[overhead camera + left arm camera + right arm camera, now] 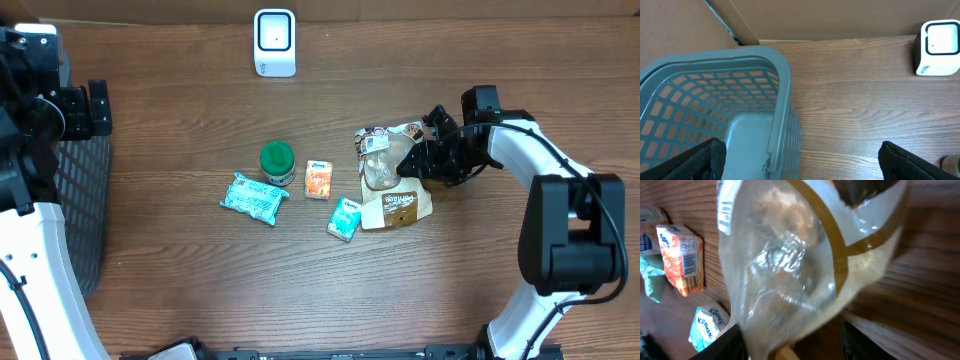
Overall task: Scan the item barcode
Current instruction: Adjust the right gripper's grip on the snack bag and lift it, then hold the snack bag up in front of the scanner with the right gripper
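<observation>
A clear plastic bag with brown trim [385,160] [790,265] lies on the table. My right gripper [415,160] [792,340] is at the bag's right side, open. The bag's edge sags between the jaws and rests against the left finger, with a gap to the right one. A white barcode label shows at the bag's top corner [727,205]. The white scanner [274,42] [938,47] stands at the table's far edge. My left gripper [98,108] [801,147] hangs wide open above the basket rim, holding nothing.
A grey plastic basket [70,200] [715,100] stands at the left. In the middle lie a green-lidded jar [277,162], a teal packet [254,197], an orange carton [318,179] [682,257] and a Kleenex pack [344,218] [710,325]. Cardboard walls the back.
</observation>
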